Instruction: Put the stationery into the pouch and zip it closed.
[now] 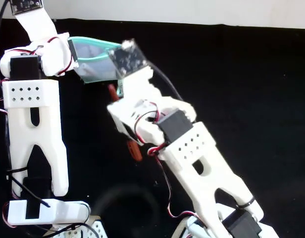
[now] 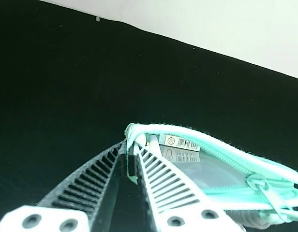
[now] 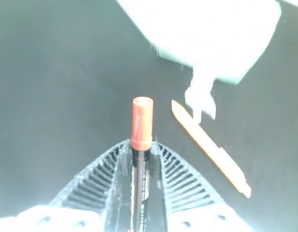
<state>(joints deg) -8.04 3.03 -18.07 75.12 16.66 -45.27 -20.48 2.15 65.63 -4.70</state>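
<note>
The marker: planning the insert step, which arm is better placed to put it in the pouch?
Right: the right gripper holds the marker facing the pouch; the left gripper clamps the pouch's edge.

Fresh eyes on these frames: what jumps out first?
The left gripper is clamped on one end of the teal-edged pouch, at the far side of the black table. The right gripper grips a red-capped marker, with the pouch ahead of it. An orange pen lies on the table beside the marker.
</note>
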